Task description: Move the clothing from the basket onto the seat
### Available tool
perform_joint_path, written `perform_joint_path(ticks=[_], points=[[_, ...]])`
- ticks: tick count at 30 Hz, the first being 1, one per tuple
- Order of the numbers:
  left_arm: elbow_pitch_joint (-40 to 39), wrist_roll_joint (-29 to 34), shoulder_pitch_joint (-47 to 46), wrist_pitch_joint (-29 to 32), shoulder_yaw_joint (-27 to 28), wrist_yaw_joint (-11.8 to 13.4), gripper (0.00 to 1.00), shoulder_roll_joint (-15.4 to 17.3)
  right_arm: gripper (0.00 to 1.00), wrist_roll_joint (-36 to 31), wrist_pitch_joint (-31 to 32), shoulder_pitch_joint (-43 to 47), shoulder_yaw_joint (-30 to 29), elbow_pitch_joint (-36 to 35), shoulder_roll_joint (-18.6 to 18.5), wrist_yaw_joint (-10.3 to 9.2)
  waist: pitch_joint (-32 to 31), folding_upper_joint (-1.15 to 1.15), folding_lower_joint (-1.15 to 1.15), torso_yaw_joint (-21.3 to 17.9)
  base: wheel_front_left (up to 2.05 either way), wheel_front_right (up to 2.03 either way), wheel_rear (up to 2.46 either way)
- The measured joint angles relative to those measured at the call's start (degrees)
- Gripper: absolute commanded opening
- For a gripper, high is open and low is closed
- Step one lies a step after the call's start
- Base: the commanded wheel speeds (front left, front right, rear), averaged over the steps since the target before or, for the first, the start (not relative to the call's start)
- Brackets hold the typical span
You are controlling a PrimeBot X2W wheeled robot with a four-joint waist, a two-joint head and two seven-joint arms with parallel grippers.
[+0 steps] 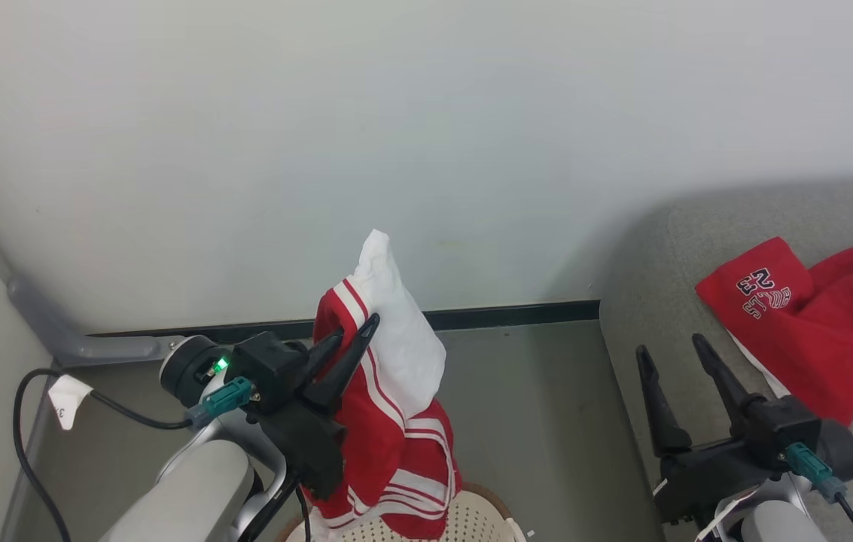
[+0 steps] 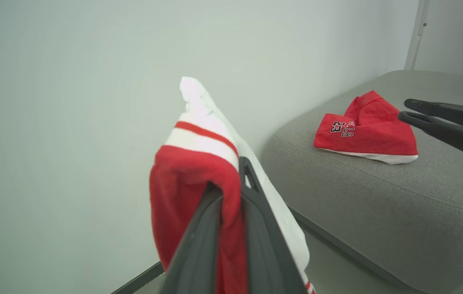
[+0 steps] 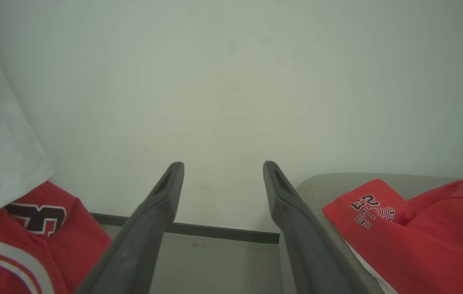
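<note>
My left gripper (image 1: 354, 331) is shut on a red garment with white stripes and a white panel (image 1: 388, 391), which hangs from the fingers above the cream perforated basket (image 1: 475, 523) at the bottom edge. In the left wrist view the cloth (image 2: 190, 179) is pinched between the closed fingers. A second red garment with navy-and-white "23" lettering (image 1: 802, 316) lies on the grey seat (image 1: 644, 316) at the right. My right gripper (image 1: 673, 352) stands open over the seat's near left edge, beside that garment, with nothing in it (image 3: 223, 171).
A pale wall fills the background, with a dark baseboard (image 1: 509, 314) along the grey floor (image 1: 531, 406). A black cable (image 1: 27, 444) with a paper tag (image 1: 68, 399) hangs from my left arm. Floor space separates the basket and the seat.
</note>
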Motion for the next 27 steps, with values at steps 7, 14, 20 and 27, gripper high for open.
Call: perform_joint_path(ticks=[7, 14, 20, 27], points=[[-3.8, -0.1, -0.2, 2.4, -0.1, 0.0, 0.0, 0.4, 1.0, -0.9, 0.0, -0.4, 4.1, 0.8, 0.4, 1.99, -1.4, 0.01, 0.01, -0.3, 0.0, 0.0, 0.0], [-6.8, -0.5, -0.4, 4.8, -0.5, 0.0, 0.0, 0.5, 1.0, -1.7, 0.0, -2.9, 9.3, 3.4, 0.5, 3.28, -1.7, 0.01, 0.01, -0.5, 0.0, 0.0, 0.0], [-8.3, -0.6, -1.7, 6.9, -1.5, 0.0, 0.0, -0.5, 1.0, -1.8, 0.0, -4.3, 14.9, 7.5, 0.8, 3.68, -1.7, 0.02, 0.02, -0.1, 0.0, 0.0, 0.0], [-10.2, -0.7, -3.4, 9.1, -2.4, 0.0, 0.0, -1.9, 1.0, 0.0, 0.0, -6.7, 25.0, 10.7, 1.1, 3.68, -1.6, 0.01, 0.02, 1.3, 0.0, 0.0, 0.0]])
